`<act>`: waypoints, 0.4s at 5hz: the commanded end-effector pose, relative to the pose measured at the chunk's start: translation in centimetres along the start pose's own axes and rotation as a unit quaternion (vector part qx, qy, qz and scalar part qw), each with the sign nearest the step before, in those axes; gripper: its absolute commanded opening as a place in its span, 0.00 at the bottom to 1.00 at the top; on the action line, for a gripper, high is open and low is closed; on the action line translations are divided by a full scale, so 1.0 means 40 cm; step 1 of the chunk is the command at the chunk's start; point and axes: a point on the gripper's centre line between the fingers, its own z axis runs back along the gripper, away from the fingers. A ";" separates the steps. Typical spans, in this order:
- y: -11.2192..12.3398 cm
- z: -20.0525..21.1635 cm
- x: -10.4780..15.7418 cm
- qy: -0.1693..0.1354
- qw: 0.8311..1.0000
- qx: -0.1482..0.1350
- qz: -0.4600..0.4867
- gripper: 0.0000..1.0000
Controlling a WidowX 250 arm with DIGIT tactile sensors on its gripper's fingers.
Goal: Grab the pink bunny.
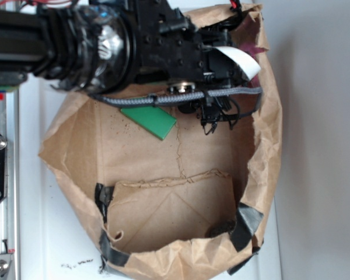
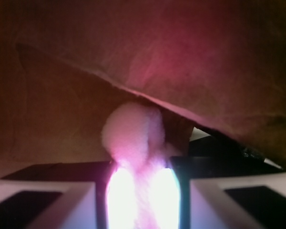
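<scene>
The soft pink plush bunny [image 2: 133,138] sits pinched between the gripper [image 2: 142,191] fingers, inside the brown paper bag [image 1: 262,146]. The grasp seems made; next needs a careful lift.

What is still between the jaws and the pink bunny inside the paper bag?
Nothing visible. In the wrist view the pink bunny already sits between the jaws of the gripper, with the paper bag wall just behind it. In the exterior view the arm hides the bunny.
</scene>
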 end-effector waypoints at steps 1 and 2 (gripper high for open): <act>0.028 0.063 0.021 0.004 1.000 -0.006 0.003 0.00; 0.031 0.170 0.031 0.021 0.998 -0.053 0.005 0.00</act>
